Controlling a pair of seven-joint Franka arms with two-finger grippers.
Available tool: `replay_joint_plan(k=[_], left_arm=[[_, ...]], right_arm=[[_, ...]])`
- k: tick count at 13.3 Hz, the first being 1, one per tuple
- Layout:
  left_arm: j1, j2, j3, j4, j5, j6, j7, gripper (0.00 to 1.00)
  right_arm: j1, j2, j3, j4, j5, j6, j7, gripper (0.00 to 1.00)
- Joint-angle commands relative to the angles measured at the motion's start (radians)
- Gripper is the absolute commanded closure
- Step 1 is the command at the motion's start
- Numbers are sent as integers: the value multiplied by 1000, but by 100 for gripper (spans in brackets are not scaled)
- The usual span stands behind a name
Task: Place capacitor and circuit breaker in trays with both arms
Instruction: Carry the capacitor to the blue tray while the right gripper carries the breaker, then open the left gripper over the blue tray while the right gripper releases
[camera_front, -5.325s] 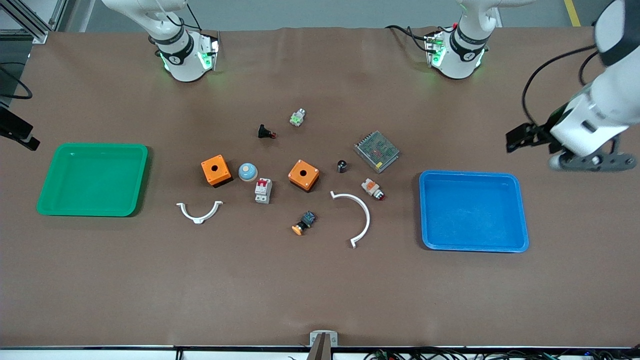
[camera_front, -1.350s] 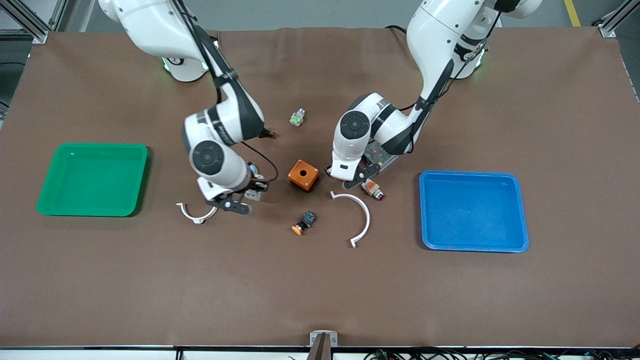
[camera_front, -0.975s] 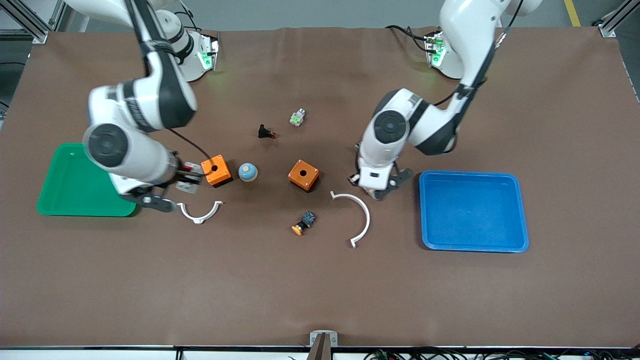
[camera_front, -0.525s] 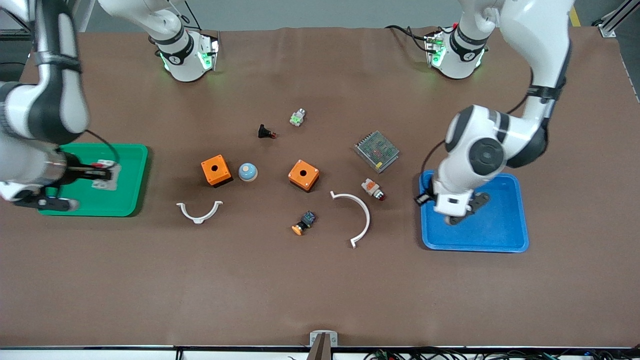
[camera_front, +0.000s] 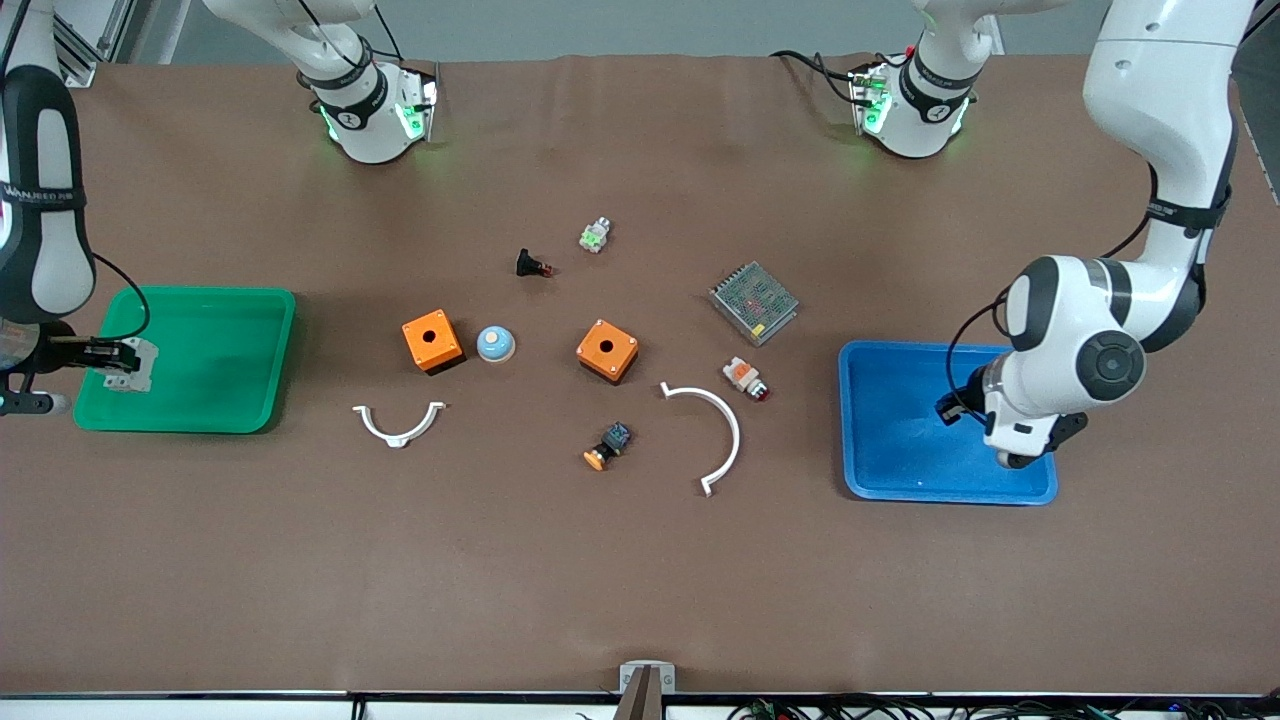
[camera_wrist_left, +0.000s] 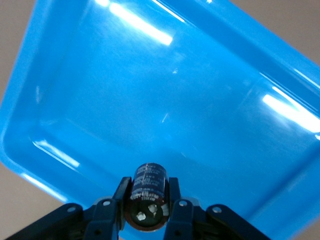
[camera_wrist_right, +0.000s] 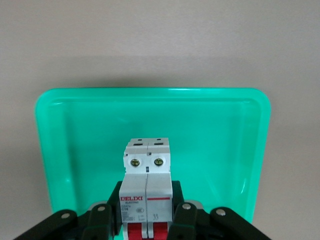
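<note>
The capacitor (camera_wrist_left: 148, 186), a small black cylinder with a printed label, sits between the fingers of my left gripper (camera_wrist_left: 147, 200), which is shut on it. That gripper (camera_front: 952, 408) hangs over the blue tray (camera_front: 900, 450), whose bare floor (camera_wrist_left: 200, 100) fills the left wrist view. The white-grey circuit breaker (camera_wrist_right: 146, 185) with red levers is held in my right gripper (camera_wrist_right: 146, 212), shut on it. In the front view the circuit breaker (camera_front: 130, 362) and right gripper (camera_front: 108, 358) are over the green tray (camera_front: 215, 350), above the tray's end toward the right arm's table end.
Between the trays lie two orange boxes (camera_front: 432, 341) (camera_front: 607, 350), a blue-white dome (camera_front: 495, 344), two white curved pieces (camera_front: 398, 425) (camera_front: 715, 430), a metal mesh box (camera_front: 753, 302) and several small push-buttons (camera_front: 745, 377) (camera_front: 607, 445) (camera_front: 530, 265).
Both arms swung outward from the table's middle. The right gripper carried the circuit breaker to over the green tray; the left gripper carried the capacitor to over the blue tray.
</note>
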Motion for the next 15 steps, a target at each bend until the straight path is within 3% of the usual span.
replay_joint_plan(k=[1, 3, 5, 7, 8, 11, 12, 14, 15], left_arm=[[39, 36, -12, -32, 17, 95, 29, 96], [39, 67, -12, -32, 15, 145, 29, 90], [39, 71, -12, -27, 15, 149, 29, 69], [39, 67, -12, -22, 15, 149, 29, 15], [40, 56, -12, -22, 15, 146, 29, 0], [40, -11, -10, -19, 15, 124, 24, 0], [42, -48, -9, -16, 15, 93, 29, 0], [48, -111, -6, 20, 15, 18, 98, 0], [60, -142, -6, 52, 15, -31, 150, 0]], right_arm=[[-41, 23, 21, -36, 24, 61, -31, 79], [-41, 35, 21, -101, 61, 134, -65, 79], [-45, 38, 20, -156, 99, 194, -76, 79], [-51, 44, 21, -179, 102, 214, -82, 79], [-53, 44, 21, -188, 104, 222, -85, 79], [-61, 47, 21, -207, 124, 228, -87, 74], [-62, 54, 20, -207, 124, 231, -85, 61], [-61, 52, 20, -205, 124, 228, -85, 0], [-58, 48, 20, -202, 124, 216, -85, 0]])
